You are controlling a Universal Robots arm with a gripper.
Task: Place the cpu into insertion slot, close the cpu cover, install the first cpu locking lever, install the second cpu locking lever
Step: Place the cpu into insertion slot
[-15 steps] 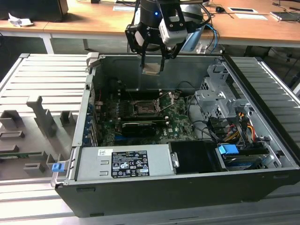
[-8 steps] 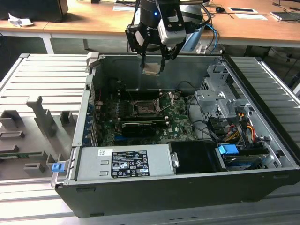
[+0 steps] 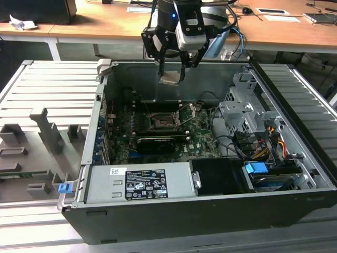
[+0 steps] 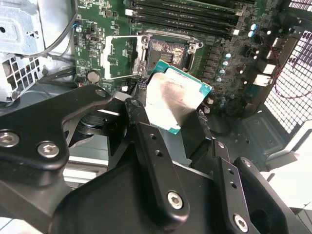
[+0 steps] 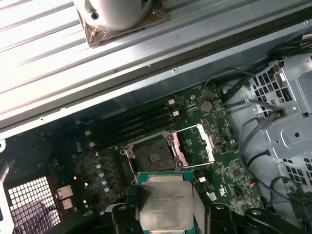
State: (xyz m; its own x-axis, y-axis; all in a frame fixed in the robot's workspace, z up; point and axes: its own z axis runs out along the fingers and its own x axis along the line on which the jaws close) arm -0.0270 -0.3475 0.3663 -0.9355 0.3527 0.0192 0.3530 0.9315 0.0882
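We log the gripper (image 3: 172,74) clamped on the cpu (image 3: 169,79), high above the case. The insertion slot (image 3: 162,122) lies below, well apart, with the cpu cover (image 5: 197,144) swung open beside it.

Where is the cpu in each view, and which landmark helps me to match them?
Exterior view: the cpu hangs between the fingers, above the insertion slot.
Second wrist view: the cpu, gripped by the fingers, is in front of the insertion slot.
First wrist view: the cpu is next to the insertion slot.
Shared landmark: the insertion slot, its cpu cover swung open.
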